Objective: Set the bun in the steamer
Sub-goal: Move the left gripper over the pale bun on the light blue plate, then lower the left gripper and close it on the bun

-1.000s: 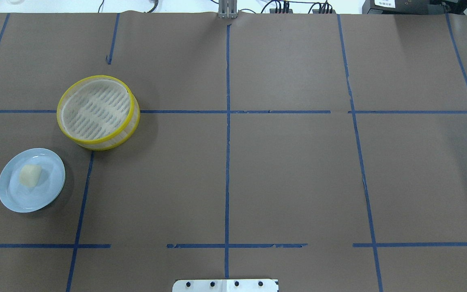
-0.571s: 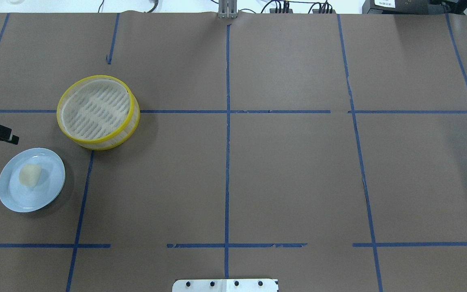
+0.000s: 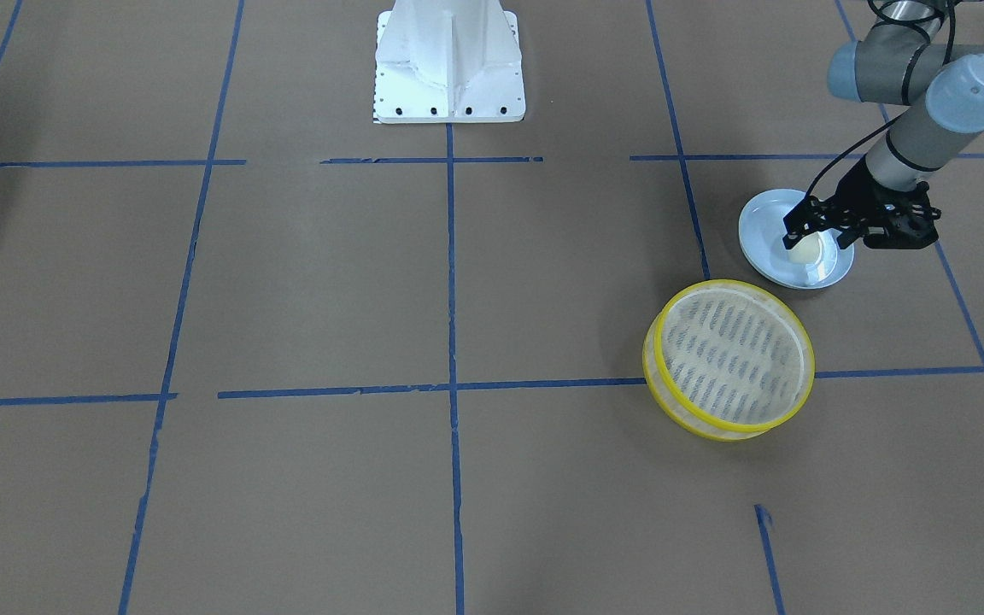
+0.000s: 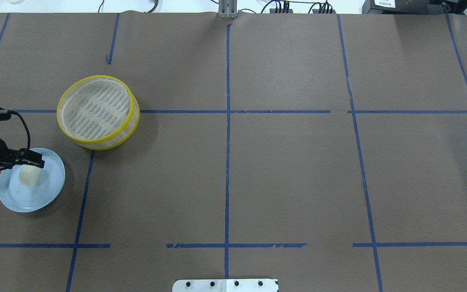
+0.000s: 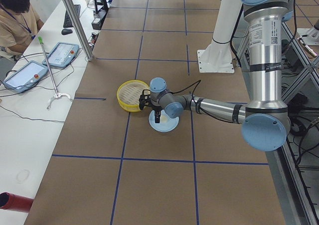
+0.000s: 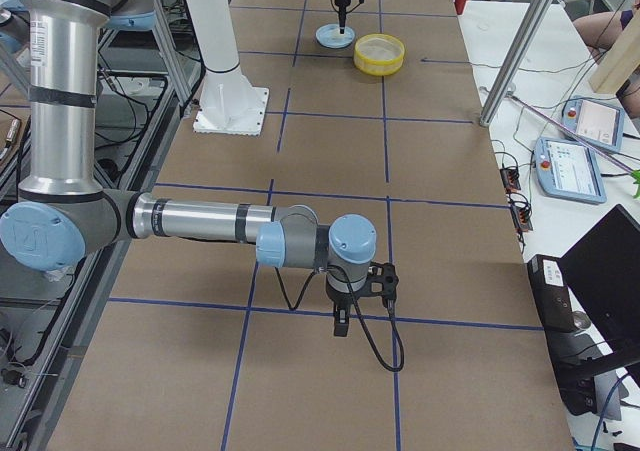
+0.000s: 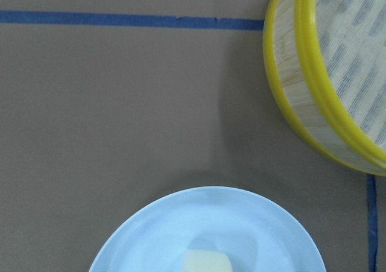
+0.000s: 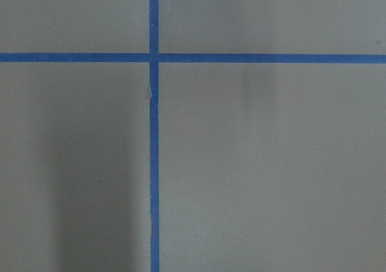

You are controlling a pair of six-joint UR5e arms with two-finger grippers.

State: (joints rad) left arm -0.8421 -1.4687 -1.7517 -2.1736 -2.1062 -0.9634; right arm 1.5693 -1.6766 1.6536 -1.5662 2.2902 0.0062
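The bun [image 4: 30, 176] is a small cream lump lying on a pale blue plate [image 4: 51, 184] at the table's left. It also shows in the front view [image 3: 805, 248] and at the bottom edge of the left wrist view [image 7: 207, 263]. The steamer [image 4: 135, 117], with yellow rims and a cream slatted floor, stands empty just beyond the plate [image 3: 651, 363] [image 7: 316, 85]. My left gripper [image 3: 817, 237] hangs right over the bun, jaws open to either side of it, empty [image 4: 31, 165]. My right gripper [image 6: 340, 321] shows only in the exterior right view, low over bare table; it is empty, but I cannot tell whether it is open or closed.
Brown paper with blue tape grid lines [image 4: 227, 121] covers the table. The robot's white base [image 3: 449, 60] stands at the middle of the near edge. Operators, tablets [image 5: 60, 53] and cables lie on a side bench beyond the table.
My left arm has come in from the left edge and moved toward the robot, from beside the steamer to over the plate and bun. The bun, plate and steamer have not moved.
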